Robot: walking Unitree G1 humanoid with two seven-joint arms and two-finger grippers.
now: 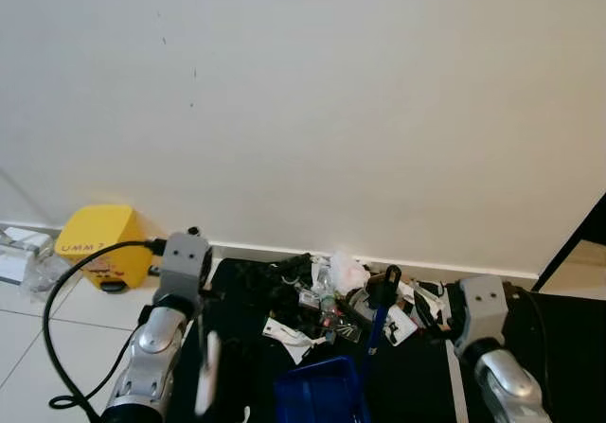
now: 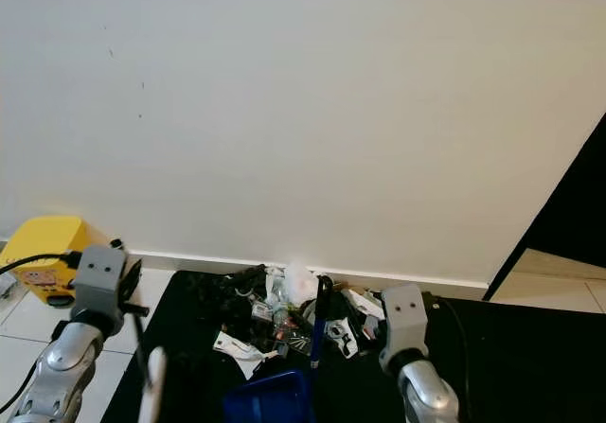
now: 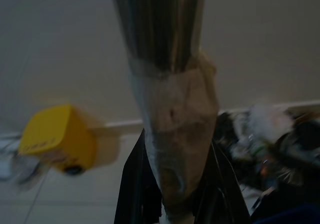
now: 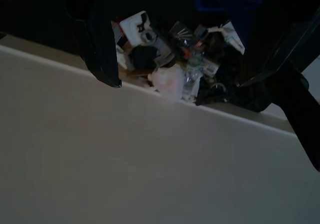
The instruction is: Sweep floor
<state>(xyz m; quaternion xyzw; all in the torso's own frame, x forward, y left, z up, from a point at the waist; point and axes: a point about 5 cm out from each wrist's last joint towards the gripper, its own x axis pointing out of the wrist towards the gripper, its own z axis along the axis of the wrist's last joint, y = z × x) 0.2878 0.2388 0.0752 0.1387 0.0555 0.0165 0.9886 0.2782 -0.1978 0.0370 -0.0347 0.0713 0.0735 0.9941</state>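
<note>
Because the litter pile (image 1: 331, 300) sits on a black mat (image 1: 237, 347) tight against the wall (image 1: 303, 111), it serves as the landmark: scraps of paper, plastic and dark bits heaped just before the skirting. A blue dustpan (image 1: 322, 395) lies on the mat on the robot's side of the pile, its blue handle (image 1: 379, 319) rising over the heap, probably so debris can be drawn off the wall and into it. The left gripper (image 3: 175, 204) is to the left of the pile, clenched round a broom handle (image 3: 165, 83) that is metal at one end and wrapped pale at the grasp; the pale shaft (image 1: 206, 371) hangs down beside the left arm, blurred. The right gripper (image 4: 175, 78) is to the right of the pile, fingers (image 4: 102, 58) spread and holding nothing, pointed at the heap and dustpan. A yellow box (image 1: 99, 243) rests well left of the pile, off the mat, on white tile
</note>
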